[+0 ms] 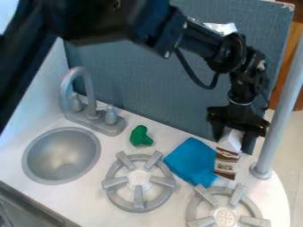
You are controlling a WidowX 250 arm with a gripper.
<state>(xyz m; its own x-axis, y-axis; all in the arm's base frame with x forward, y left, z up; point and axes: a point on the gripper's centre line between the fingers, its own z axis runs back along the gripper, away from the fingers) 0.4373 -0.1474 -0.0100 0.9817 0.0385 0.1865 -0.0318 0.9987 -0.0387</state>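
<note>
White toy counter (89,199): has a green lump (140,136)
Black gripper (234,141): pinching brown-and-white carton (227,162)
Blue cloth (190,160): beside carton

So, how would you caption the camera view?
Black robot arm with its jaws around the white top of a carton, by a blue cloth on a toy kitchen counter.

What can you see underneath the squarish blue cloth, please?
White countertop shows around the blue cloth; whatever the cloth covers is hidden. At the cloth's edge, the black gripper holds a brown-and-white boxy carton.
</note>
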